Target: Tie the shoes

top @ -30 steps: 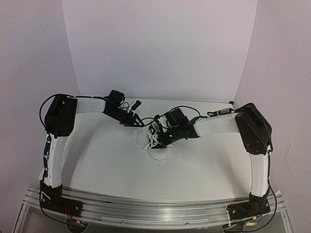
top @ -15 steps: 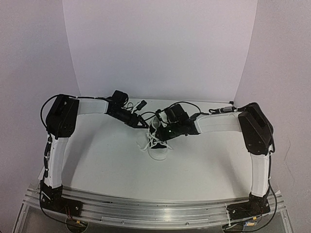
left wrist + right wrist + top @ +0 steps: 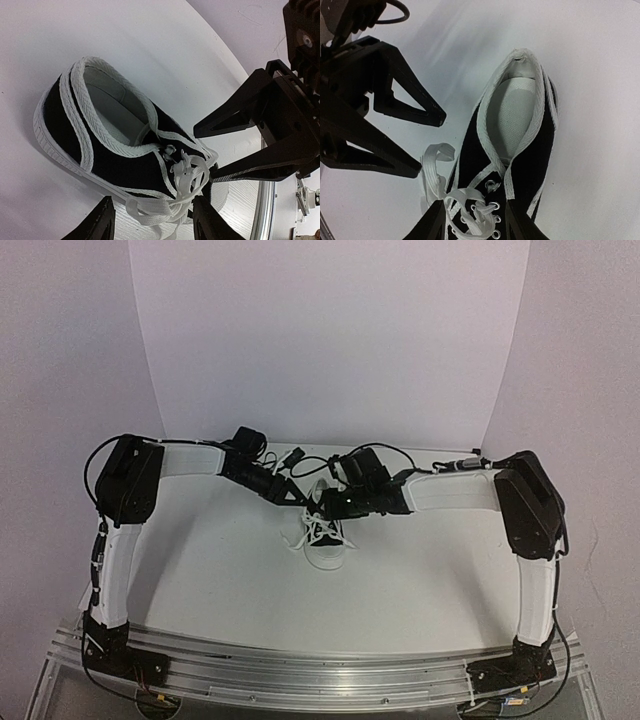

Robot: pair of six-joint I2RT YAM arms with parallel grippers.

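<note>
The shoe [image 3: 326,543] is a small black canvas sneaker with a white sole, standing mid-table with its toe toward the arms. Its white laces [image 3: 189,176] lie in a loose tangle over the eyelets, and a loop [image 3: 432,162] spills onto the table at its left side. My left gripper [image 3: 302,499] hovers open at the shoe's far left; in its wrist view the gripper [image 3: 152,220] has the lace loop below and between its spread fingers, untouched. My right gripper [image 3: 334,504] is open above the heel end, and the gripper [image 3: 472,225] straddles the laced tongue, holding nothing.
A white table [image 3: 420,570] carries the shoe, with a white backdrop [image 3: 330,340] curving up behind it. The two grippers face each other closely across the shoe's opening. An aluminium rail [image 3: 320,670] with both arm bases runs along the near edge.
My right gripper has opened from shut and drawn back from over the laces toward the heel. The left gripper has shifted slightly right, closer to the shoe.
</note>
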